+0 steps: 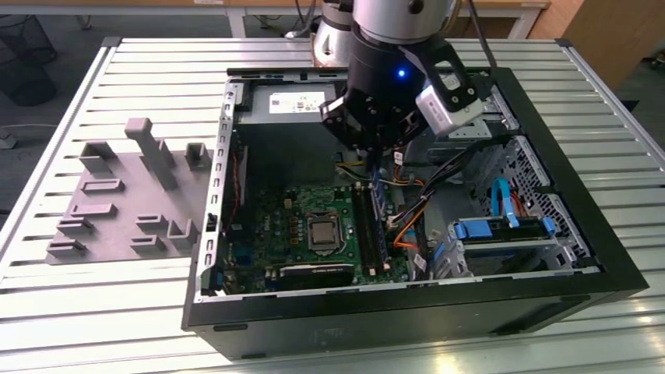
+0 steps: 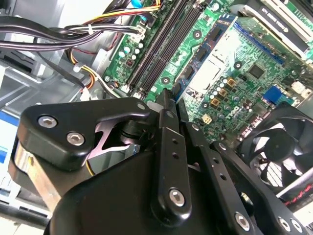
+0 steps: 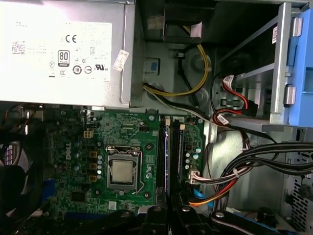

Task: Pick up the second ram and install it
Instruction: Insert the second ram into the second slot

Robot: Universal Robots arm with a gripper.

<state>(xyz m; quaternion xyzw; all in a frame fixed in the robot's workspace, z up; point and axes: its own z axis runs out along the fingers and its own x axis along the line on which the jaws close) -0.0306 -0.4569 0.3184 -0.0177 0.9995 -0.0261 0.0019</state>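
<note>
Large pale label [image 3: 63,46] on the silver power supply [image 3: 124,73], first wrist view: printed block of round and square certification-type signs, fine lines of print beside them, too small to make out. Same label [image 1: 296,101] seen as a pale patch in the exterior view. Small white sticker [image 3: 121,59] tilted near the supply's edge, print illegible. White lettering and part markings scattered over the green motherboard [image 3: 78,147]; not legible. Small white tags [image 3: 222,118] on the cables, unreadable.
</note>
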